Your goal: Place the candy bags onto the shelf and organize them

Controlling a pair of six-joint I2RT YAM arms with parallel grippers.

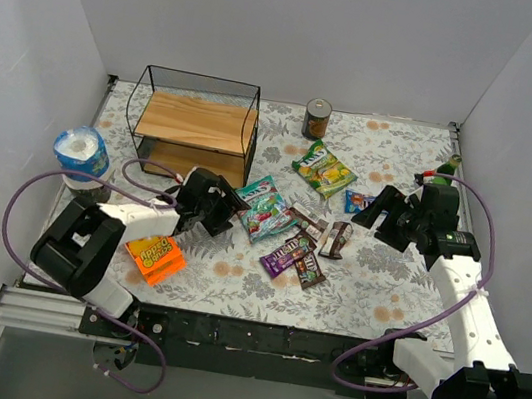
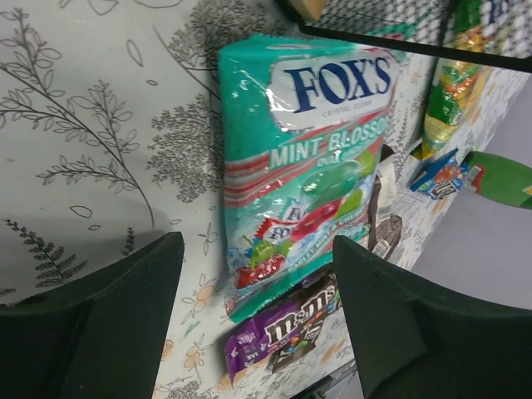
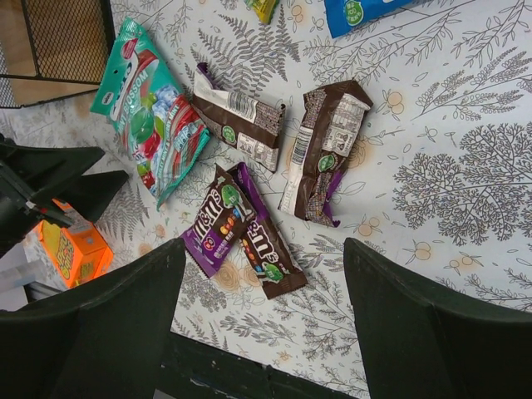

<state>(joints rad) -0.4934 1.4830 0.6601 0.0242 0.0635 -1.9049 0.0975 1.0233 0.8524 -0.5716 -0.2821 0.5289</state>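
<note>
The glossy, crinkled teal bag [image 2: 299, 166] with red print lies flat on the leaf-patterned bench [image 1: 385, 279]. It is near the front right corner of the shelf [image 1: 197, 123], a thin black wire frame with pale wooden boards. The left pincer [image 2: 258, 241] is spread, and the bag's lower end shows between its blunt dark fingers. The right pincer [image 3: 264, 248] is also spread, above small shiny purple packets [image 3: 208, 233] and creased brown packets [image 3: 324, 150]. A puffy yellow-green bag [image 1: 323, 169] lies farther back.
</note>
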